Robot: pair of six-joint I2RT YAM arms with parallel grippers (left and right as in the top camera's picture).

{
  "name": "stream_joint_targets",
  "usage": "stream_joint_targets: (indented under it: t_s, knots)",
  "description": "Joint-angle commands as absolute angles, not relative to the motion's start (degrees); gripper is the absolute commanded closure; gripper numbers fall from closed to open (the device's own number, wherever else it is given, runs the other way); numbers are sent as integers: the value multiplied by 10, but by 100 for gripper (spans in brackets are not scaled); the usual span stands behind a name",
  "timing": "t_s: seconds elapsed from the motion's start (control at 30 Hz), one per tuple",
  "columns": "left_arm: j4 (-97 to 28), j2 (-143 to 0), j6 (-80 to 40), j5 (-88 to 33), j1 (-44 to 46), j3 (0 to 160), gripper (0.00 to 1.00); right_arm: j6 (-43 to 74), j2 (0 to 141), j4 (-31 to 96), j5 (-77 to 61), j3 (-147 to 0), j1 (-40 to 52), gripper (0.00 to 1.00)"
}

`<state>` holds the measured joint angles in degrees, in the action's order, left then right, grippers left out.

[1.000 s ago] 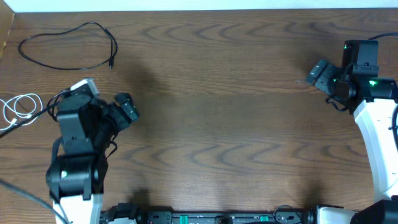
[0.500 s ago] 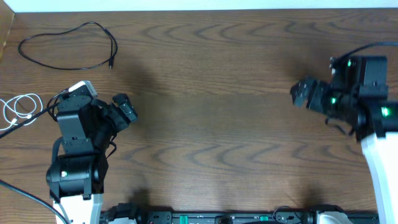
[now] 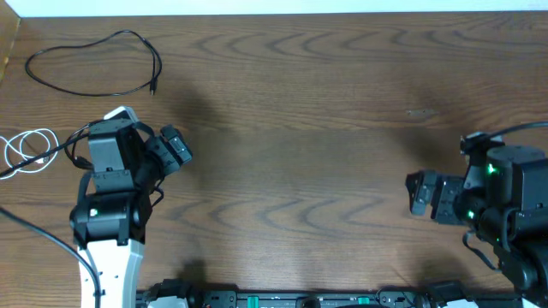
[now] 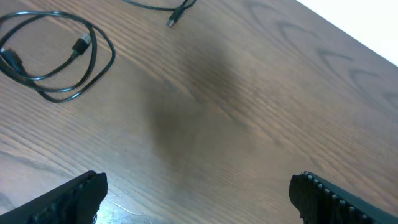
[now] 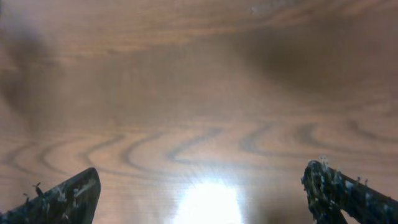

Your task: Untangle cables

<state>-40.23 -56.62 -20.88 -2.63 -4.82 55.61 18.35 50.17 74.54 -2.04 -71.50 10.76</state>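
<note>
Overhead, one black cable [image 3: 128,32] loops at the table's [image 3: 300,128] far-left corner, and the white cable [image 3: 53,145] coils at its left edge. Near them the left gripper [image 3: 174,147] and, far across, the right gripper [image 3: 425,195], pointing leftward, both gape, holding nothing.

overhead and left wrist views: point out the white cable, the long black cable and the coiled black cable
white cable [image 3: 40,133], overhead, top of its coil
long black cable [image 3: 128,32], overhead, top of its loop
coiled black cable [image 4: 81,45], left wrist, its plug
</note>
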Motion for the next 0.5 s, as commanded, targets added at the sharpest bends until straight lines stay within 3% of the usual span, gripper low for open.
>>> stream_joint_targets:
  t_s: [0.0,0.47]
  knots:
    - [-403,-584,-202,-19,-47,565,2,175,502,766,-10,-714,112,1]
    - [-403,-652,-202,-19,-47,565,2,151,503,751,42,-713,112,1]
